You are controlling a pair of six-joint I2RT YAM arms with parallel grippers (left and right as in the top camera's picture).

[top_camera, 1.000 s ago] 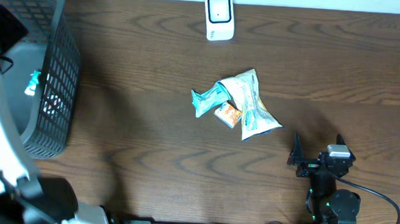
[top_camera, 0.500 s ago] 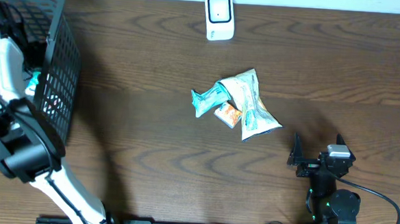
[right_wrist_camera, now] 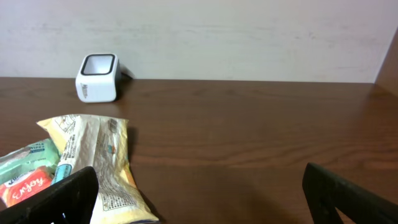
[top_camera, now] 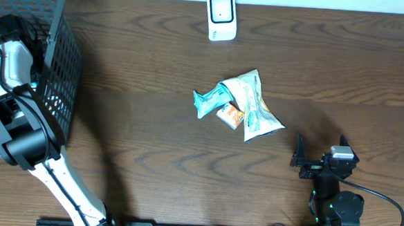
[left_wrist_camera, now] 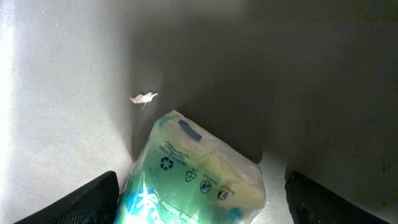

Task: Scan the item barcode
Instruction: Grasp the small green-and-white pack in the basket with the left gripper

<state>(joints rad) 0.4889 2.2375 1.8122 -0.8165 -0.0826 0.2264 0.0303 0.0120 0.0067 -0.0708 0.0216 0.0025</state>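
My left gripper is down inside the black mesh basket, jaws open. A green and white packet lies on the basket's grey floor between its fingers. The left finger is right beside the packet and the right finger stands apart from it. From overhead, the left arm reaches into the basket and hides the packet. The white barcode scanner stands at the table's far edge. My right gripper rests open near the front, holding nothing.
A pile of snack packets lies mid-table, just left of my right gripper's left finger. The scanner shows far left in the right wrist view. A small scrap lies on the basket floor.
The left arm has swung over and down into the basket, so its gripper now straddles the green packet. The right arm has not moved.
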